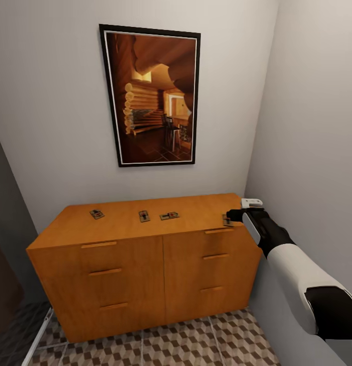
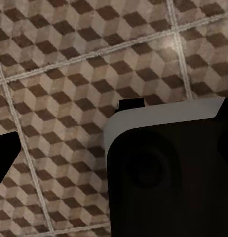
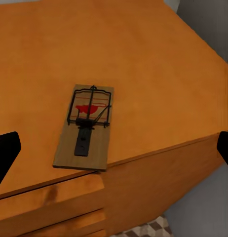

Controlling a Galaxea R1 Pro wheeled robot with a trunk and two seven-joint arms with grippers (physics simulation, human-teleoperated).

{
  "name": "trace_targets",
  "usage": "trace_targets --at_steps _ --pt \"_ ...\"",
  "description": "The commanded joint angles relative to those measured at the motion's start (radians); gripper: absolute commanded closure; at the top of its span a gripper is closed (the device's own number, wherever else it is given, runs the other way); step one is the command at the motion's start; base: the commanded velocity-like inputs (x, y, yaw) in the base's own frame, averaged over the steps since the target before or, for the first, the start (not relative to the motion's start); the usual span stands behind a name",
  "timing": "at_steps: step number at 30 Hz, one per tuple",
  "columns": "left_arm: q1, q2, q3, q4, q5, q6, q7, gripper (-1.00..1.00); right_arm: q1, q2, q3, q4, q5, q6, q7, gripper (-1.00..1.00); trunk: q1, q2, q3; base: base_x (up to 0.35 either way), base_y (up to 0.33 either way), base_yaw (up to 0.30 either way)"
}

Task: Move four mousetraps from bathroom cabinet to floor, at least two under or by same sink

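The orange-brown cabinet (image 1: 145, 254) stands against the wall, with four mousetraps on its top. One mousetrap (image 1: 96, 214) lies at the left, and two more (image 1: 144, 216) (image 1: 169, 216) lie near the middle. The fourth mousetrap (image 1: 226, 220) sits at the right front edge, partly behind my right gripper (image 1: 235, 215). In the right wrist view that mousetrap (image 3: 87, 126) lies flat, red spot up. The right gripper (image 3: 114, 150) is open around it, its fingertips (image 3: 5, 153) wide apart and not touching it. My left gripper (image 2: 114, 155) hangs open over the cube-patterned bathroom floor (image 2: 69, 64).
A framed picture (image 1: 150, 96) hangs above the cabinet. A grey wall (image 1: 318, 152) runs close along the cabinet's right side. Patterned floor (image 1: 196, 340) shows in front of the cabinet. A dark, white-edged part of the robot (image 2: 168, 168) blocks half the left wrist view.
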Motion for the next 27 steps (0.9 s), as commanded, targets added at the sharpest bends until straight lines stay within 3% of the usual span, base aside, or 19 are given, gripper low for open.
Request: trace_targets --at_steps 1,27 --pt "0.000 0.000 -0.008 0.003 0.002 -0.002 0.006 -1.00 -0.001 -0.002 0.008 -0.001 -0.011 0.004 -0.009 -1.00 0.000 -0.001 -0.001 0.000 -0.051 0.000" --pt "0.000 0.000 -0.007 0.011 0.002 -0.002 0.004 -1.00 0.009 -0.004 0.007 0.000 -0.009 0.004 -0.009 -1.00 0.000 -0.001 -0.001 0.000 0.008 0.000"
